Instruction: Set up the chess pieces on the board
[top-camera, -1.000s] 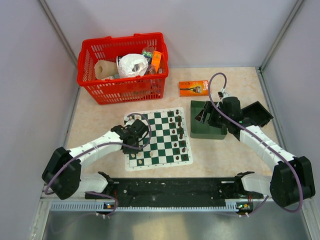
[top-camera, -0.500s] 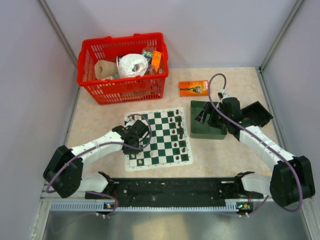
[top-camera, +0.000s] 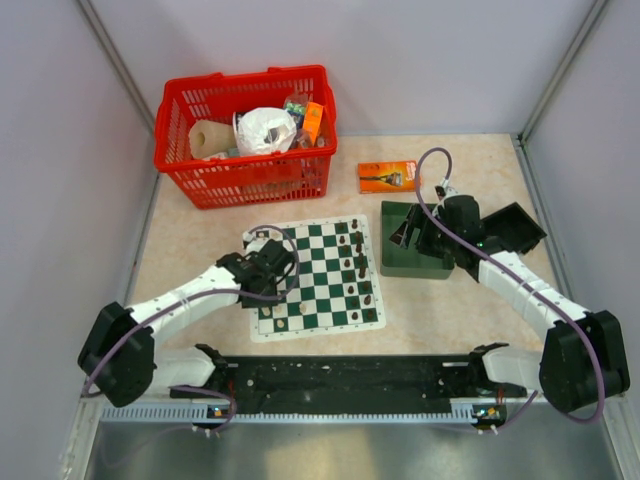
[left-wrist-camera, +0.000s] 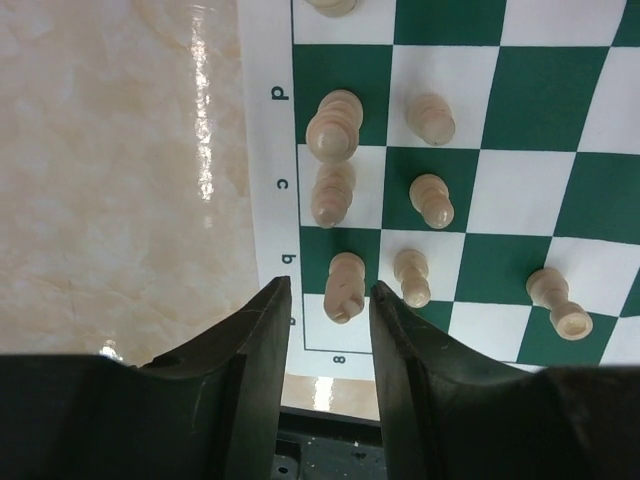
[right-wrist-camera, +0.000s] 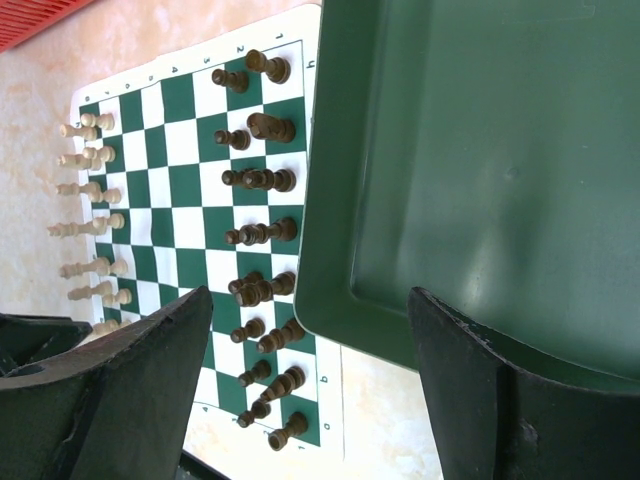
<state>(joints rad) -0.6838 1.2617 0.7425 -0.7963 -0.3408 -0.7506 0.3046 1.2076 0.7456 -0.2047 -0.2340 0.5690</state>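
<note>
The green and white board (top-camera: 322, 262) lies mid-table. Dark chess pieces (top-camera: 359, 266) stand along its right side, also in the right wrist view (right-wrist-camera: 258, 235). Cream chess pieces (left-wrist-camera: 333, 126) stand in two rows along its left side. My left gripper (top-camera: 272, 262) hangs low over the board's left edge; in its wrist view (left-wrist-camera: 328, 296) it is open, with one cream piece (left-wrist-camera: 344, 287) standing just past the fingertips, untouched. My right gripper (top-camera: 408, 232) is wide open and empty over the dark green tray (right-wrist-camera: 480, 150).
A red basket (top-camera: 245, 135) full of odds and ends stands at the back left. An orange packet (top-camera: 388, 176) lies behind the dark green tray (top-camera: 404, 262). A second dark tray (top-camera: 517, 228) sits at the far right under the right arm.
My left arm has drawn slightly back to the left over the board's left edge. The right arm has not moved.
</note>
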